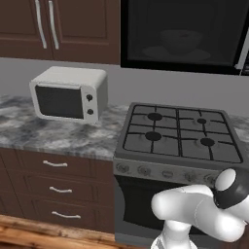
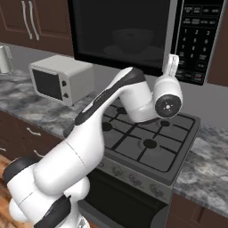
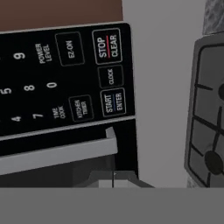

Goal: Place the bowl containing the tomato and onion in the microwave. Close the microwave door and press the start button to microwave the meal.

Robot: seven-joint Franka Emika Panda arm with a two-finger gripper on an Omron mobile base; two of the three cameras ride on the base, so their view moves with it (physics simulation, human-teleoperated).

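Note:
The black microwave (image 1: 182, 34) hangs above the stove with its tinted door (image 2: 120, 31) closed. Through the glass the pale bowl (image 1: 181, 41) (image 2: 130, 40) shows dimly on the turntable; what it holds is too dark to tell. My gripper (image 2: 173, 58) is raised in front of the keypad (image 2: 198, 35), by the door's handle end. In the hand view the gripper (image 3: 113, 180) is shut with nothing between its fingers. It points just below the START/ENTER button (image 3: 113, 103), and the silver handle (image 3: 57, 153) runs across beside it.
A gas stove (image 1: 182, 133) (image 2: 147, 133) stands directly below the microwave. A small white two-knob oven (image 1: 68, 92) (image 2: 60, 78) sits on the marble counter (image 1: 44, 131) to the left. Brown cabinets (image 1: 58, 24) hang above, with drawers (image 1: 56, 182) below.

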